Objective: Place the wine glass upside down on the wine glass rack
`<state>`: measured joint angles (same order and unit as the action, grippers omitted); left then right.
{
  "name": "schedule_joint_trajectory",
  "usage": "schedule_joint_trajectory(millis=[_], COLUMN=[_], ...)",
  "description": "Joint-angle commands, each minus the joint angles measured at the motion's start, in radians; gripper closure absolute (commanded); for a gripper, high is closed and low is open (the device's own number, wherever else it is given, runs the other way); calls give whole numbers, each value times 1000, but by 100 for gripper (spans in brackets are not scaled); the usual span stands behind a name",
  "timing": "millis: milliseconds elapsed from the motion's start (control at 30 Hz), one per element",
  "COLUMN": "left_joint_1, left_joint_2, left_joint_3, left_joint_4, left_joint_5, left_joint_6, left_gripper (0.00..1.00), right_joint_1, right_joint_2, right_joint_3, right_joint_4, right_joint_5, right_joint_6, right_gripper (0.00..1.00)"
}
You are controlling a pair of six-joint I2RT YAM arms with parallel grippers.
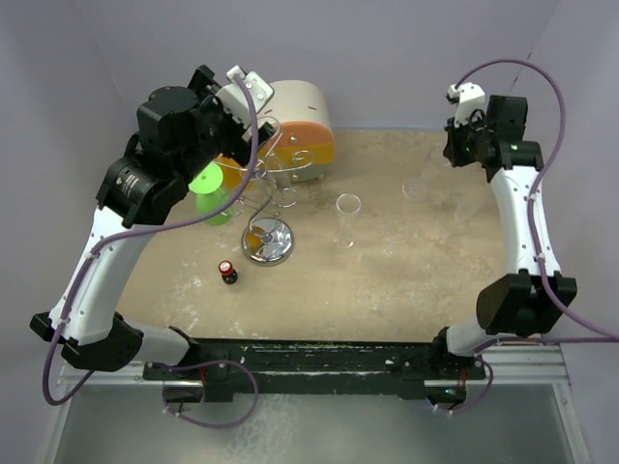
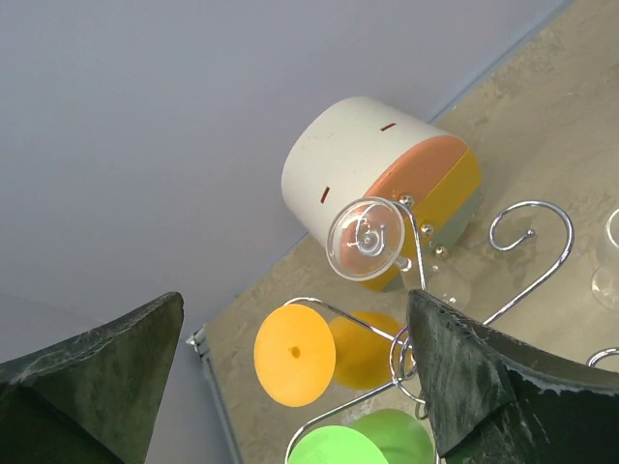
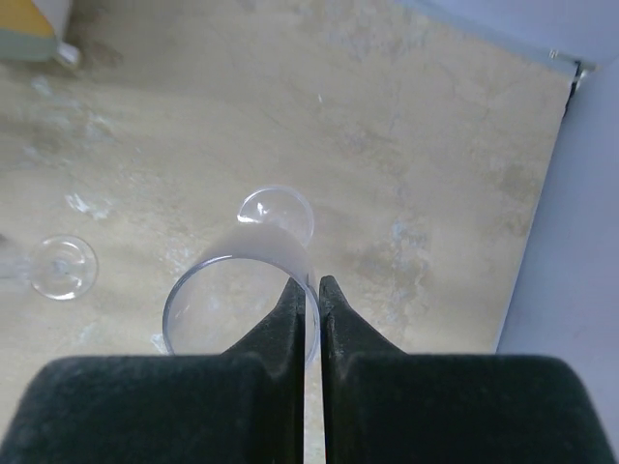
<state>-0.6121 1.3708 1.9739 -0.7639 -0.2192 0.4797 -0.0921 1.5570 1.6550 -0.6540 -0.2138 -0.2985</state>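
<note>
Evidently working the pick-up step, with the hanging not yet begun. Aiming for the wine glass rack (image 1: 269, 238) at upper left of the top view, with an orange glass (image 2: 295, 355) and a green glass (image 2: 334, 447) hanging on it upside down. Gripping the clear wine glass (image 3: 253, 253) at lower centre of the right wrist view, well apart from the rack, the right gripper (image 3: 309, 286) clamped tight on its rim wall. Hovering the left gripper (image 2: 295, 319) near the rack, fingers wide apart and empty. Next, likely calling for lifting, turning the bowl downward and sliding the stem onto a free arm without knocking the hung glasses.
</note>
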Motion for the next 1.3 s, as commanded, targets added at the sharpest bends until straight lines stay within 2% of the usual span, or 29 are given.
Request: schedule_joint_trajectory(millis=[0,333,567,767,967,1267], left_joint_1=[58,100,104,104,104,104], left_joint_2=[-24,-25,7,71,106,119], left_joint_3=[9,20,22,87,70,21], left_joint_4=[49,51,100,153,201,247], left_joint_5=[111,372,533,575,556,601], left_joint_6=[-138,-328,-492,-599,-712,-800], left_gripper=[1,0,1,1,2,20], right_joint_1=[3,58,167,203,207,207], right_joint_2=[-115,-294,-327,-295,-296,-327], right_joint_3=[73,106,209,282,297,286], right_joint_4=[52,195,298,359,401,413], right_joint_5=[-126,-290,-332,-402,-460,-507], right_joint_6=[30,173,304,412,484,515], right_gripper=[100,100,100,100,100,100])
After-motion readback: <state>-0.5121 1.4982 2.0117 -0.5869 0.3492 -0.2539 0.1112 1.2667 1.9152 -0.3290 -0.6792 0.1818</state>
